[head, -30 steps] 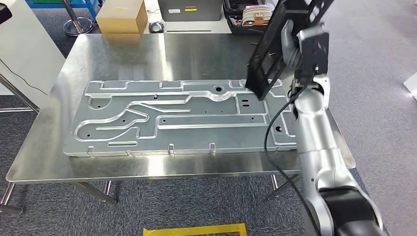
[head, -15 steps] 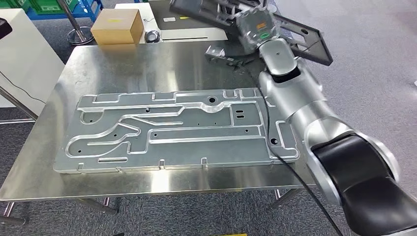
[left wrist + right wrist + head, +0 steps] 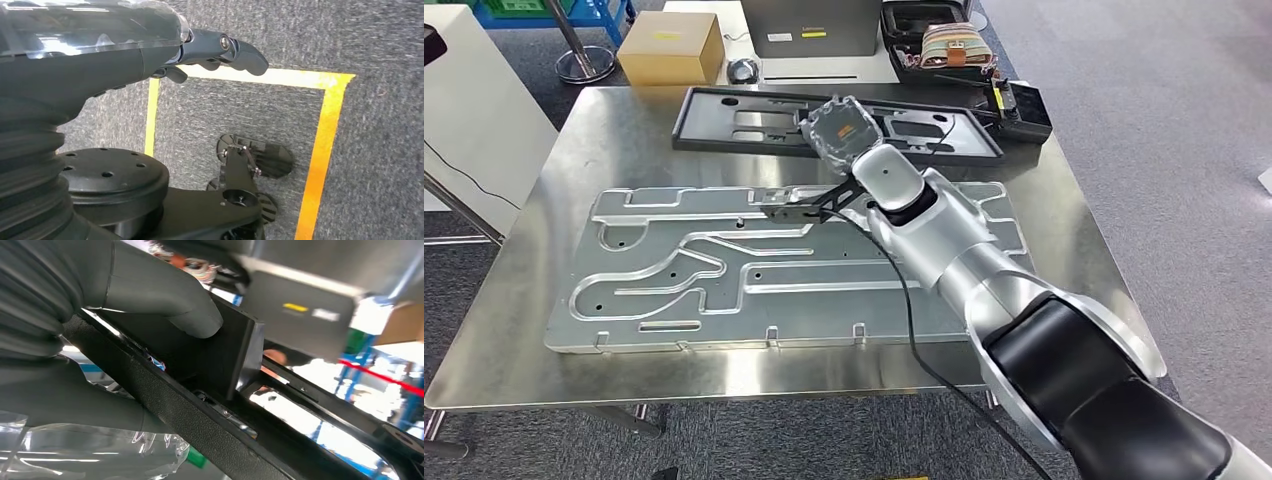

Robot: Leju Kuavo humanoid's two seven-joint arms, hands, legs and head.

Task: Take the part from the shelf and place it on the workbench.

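The black part [image 3: 754, 122] is in the air above the workbench [image 3: 564, 160] (right hand [image 3: 839, 128] clamped on it).

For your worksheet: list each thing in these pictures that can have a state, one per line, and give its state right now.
Black part: in the air above the workbench's far side, gripped by the right hand.
Right hand: closed on the black part, thumb pressed on it.
Left hand: holds nothing, fingers open, hanging over the floor.
Silver plate: lying flat on the workbench.
Workbench: carries the plate.
Cardboard box: closed.
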